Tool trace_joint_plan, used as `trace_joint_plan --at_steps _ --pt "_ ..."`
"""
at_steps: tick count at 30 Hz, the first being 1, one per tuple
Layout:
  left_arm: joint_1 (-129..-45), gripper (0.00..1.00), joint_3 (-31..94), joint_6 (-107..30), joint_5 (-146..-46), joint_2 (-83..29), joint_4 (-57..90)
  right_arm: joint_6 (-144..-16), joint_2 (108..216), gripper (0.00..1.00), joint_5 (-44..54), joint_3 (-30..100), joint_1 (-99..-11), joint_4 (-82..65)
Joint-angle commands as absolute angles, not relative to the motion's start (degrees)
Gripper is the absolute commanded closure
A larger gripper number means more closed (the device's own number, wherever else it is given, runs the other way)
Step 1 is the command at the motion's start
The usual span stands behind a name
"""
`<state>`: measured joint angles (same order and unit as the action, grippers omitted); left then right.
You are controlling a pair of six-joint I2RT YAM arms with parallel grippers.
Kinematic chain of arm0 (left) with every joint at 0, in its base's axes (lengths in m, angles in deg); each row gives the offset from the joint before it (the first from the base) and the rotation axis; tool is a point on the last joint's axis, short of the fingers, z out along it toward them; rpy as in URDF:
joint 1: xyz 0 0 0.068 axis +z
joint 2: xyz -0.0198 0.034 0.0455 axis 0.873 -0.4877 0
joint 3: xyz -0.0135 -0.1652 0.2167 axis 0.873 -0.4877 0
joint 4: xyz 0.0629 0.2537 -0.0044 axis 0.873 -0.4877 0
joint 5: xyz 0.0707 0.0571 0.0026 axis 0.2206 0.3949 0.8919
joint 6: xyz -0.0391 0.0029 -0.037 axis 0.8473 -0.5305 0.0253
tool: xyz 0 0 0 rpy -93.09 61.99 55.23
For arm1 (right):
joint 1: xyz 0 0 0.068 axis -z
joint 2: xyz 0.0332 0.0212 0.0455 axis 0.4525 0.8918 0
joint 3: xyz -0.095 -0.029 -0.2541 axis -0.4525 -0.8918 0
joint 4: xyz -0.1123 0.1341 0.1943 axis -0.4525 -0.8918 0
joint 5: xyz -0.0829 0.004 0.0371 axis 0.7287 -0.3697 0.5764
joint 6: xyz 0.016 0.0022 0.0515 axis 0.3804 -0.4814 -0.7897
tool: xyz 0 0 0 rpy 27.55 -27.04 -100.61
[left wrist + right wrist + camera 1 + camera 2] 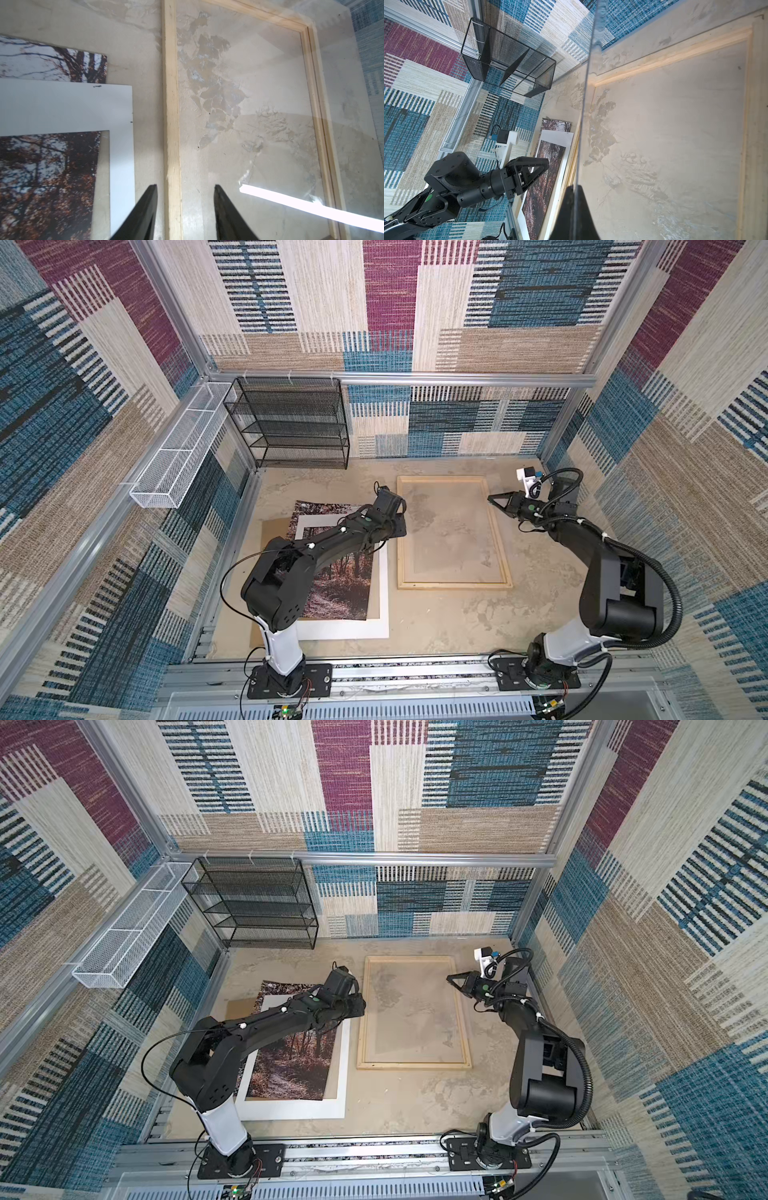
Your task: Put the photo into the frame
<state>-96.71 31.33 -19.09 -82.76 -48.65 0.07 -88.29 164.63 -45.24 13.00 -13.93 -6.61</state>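
Left to right, seen from the front of the cell. On the left wall hangs a white mesh basket [166, 456], and next to it at the back stands a black mesh shelf [291, 423]. Below these, on the left half of the sandy tabletop [436, 622], lies a stack of three flat sheets. A brown backing board [272, 531] is at the bottom, the photo [336, 597] is on top of it, and a white mat [345, 630] covers the photo. The photo lies face up and askew. Its autumn path shows through the mat's window, and one far corner sticks out past the mat in both top views. The left arm reaches over this stack. In the left wrist view, the left gripper [185, 188] has its fingers apart and holds nothing. The near wooden strip of the frame [453, 584] shows between the fingers, but they do not touch it. The frame lies flat just beside the mat, at the middle of the table, with bare tabletop visible inside it. The right gripper [492, 499] is raised over the frame's right strip. It is pinched together on the edge of a clear pane [581, 120], which runs edge-on away from its fingers in the right wrist view.
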Motion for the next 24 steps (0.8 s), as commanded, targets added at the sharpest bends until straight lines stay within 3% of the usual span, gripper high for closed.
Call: trace_joint_plan --at_steps 1,24 --pt "-96.0 0.52 32.2 -21.7 -84.5 -48.6 -4.0 -92.2 163.6 1.0 -47.7 12.8 -13.9 -1.6" --pt "-90.7 0.52 28.7 -20.8 -83.1 -47.8 -5.3 -106.2 156.6 1.0 -50.2 9.9 -18.4 7.9"
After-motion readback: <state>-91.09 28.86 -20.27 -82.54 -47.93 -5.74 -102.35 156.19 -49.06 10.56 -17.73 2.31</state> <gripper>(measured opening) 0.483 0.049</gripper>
